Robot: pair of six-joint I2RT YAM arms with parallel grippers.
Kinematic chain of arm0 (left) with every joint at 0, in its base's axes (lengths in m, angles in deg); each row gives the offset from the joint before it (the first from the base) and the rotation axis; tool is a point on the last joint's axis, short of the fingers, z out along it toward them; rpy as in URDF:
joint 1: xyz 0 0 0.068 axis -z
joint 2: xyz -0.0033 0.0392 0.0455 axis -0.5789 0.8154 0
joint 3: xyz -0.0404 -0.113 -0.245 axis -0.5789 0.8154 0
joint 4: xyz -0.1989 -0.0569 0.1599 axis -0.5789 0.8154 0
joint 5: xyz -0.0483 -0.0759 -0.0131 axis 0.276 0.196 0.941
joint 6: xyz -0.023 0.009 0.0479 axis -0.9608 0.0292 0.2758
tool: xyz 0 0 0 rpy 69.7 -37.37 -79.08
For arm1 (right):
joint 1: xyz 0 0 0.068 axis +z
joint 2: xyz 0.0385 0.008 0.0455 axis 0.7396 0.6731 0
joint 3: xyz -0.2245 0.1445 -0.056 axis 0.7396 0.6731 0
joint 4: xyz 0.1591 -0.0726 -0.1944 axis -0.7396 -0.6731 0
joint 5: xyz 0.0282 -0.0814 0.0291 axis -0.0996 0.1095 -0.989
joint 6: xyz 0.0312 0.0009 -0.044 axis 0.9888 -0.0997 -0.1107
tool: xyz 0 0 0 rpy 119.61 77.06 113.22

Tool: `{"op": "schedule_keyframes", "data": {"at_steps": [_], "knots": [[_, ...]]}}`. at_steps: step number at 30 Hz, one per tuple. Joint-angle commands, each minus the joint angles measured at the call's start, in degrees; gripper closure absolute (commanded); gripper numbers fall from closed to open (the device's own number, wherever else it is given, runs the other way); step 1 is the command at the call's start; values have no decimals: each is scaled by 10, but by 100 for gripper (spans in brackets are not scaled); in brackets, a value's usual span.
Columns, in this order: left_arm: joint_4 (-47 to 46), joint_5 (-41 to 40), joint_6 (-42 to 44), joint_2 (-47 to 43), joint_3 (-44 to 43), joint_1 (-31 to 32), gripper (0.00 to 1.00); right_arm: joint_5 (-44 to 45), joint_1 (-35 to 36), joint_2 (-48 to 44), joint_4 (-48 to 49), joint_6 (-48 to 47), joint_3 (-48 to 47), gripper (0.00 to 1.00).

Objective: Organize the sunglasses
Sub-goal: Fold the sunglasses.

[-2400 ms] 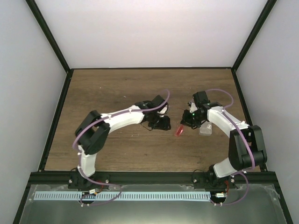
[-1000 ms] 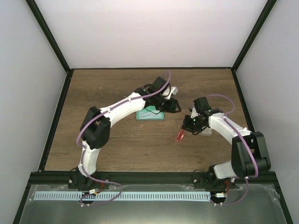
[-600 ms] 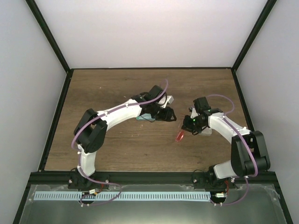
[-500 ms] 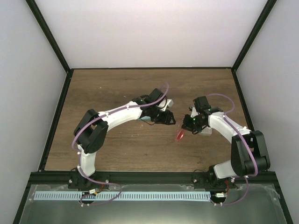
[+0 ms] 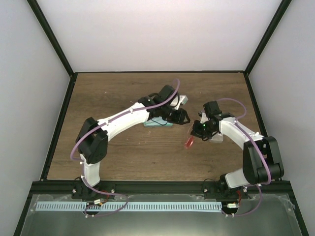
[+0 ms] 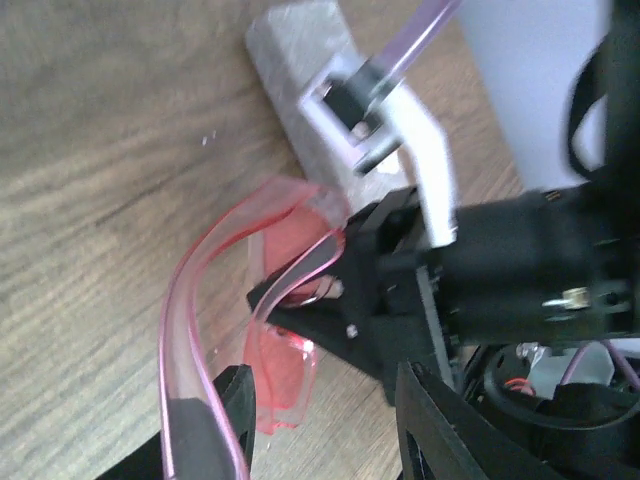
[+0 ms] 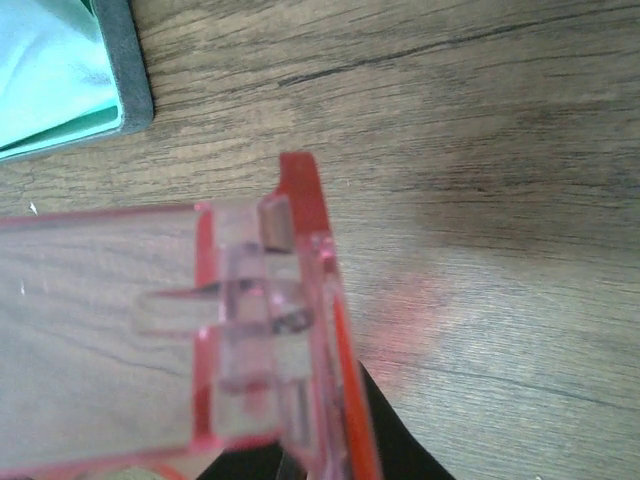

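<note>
Right fingers (image 6: 360,290): pressed together on the thin-framed, translucent red-orange sunglasses (image 6: 285,372), pinching them at the middle of the frame, between the two lenses.
Left fingers (image 6: 215,435): spread, one on each side of a lens. One open temple runs down along the nearer finger, but no pinch shows.
Red-orange sunglasses: held off the brown wood-grain desk (image 5: 108,98), between the two arms and right of centre, with the temples unfolded.
Nearby: a flat grey-edged case with teal lining (image 5: 157,123) lies just left of where the arms meet. A pale grey oblong case (image 6: 300,60) lies to the right, by the right arm.
Step in hand: probably folding the temple, or passing the pair across (the pictures fit both).
Doing it well: let the right fingers act as the anchor at the middle of the frame. Bring the left fingers lightly onto the temple, well away from the hinge, and swing it inward around the hinge rather than pushing it sideways.
Risk: thin plastic flexes. A hard squeeze, or a twist between the two grips, could spring the pair loose or strain the hinge.
</note>
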Motion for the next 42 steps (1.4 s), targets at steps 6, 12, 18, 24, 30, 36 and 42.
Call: {"op": "schedule_keyframes", "data": {"at_steps": [6,12,18,24,30,36,42], "knots": [[44,-9,33,-8,-95,-36,59,-2,4,-7,-2,-7,-11,93],[57,-10,40,32,-127,-48,60,-3,5,-15,-6,-8,-9,93],[48,-11,8,62,-128,-46,95,-4,4,-18,-8,-5,-13,93],[31,-4,-11,60,-110,-34,96,-6,4,-14,-5,-6,-11,93],[19,-7,-15,44,-63,-30,96,-9,4,-11,-4,-9,-12,93],[13,-13,-19,30,-30,-8,96,-12,4,-8,-1,-12,-10,93],[-5,-17,-33,20,5,13,96,-16,4,0,2,-14,-12,93]]}}
